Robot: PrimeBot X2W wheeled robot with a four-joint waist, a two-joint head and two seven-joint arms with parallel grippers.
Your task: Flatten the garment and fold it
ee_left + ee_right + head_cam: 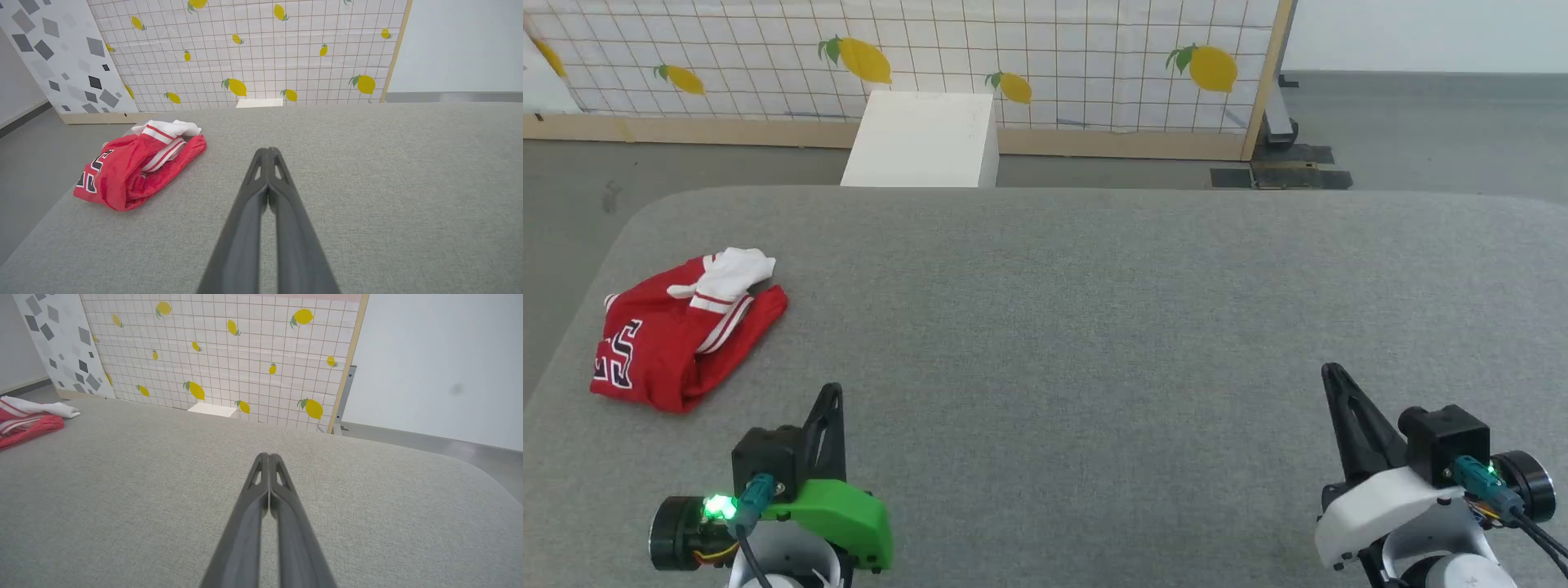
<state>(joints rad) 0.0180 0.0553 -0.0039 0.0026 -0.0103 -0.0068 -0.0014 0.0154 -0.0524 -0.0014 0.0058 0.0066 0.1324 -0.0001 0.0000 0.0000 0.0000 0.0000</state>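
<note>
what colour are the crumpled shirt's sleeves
White, with red-striped trim, on the crumpled red shirt; clearest in left wrist view.

A wide table covered in grey fabric [1094, 286], its far corners rounded, takes up the near ground. Beyond it on the grey floor [1421, 122] stands a white box [923, 139], before a wood-framed screen of white grid printed with lemons [1029, 57]. Left of that leans a panel speckled with grey shapes [61, 53]. To the far right is a plain pale wall [1421, 33].
</note>
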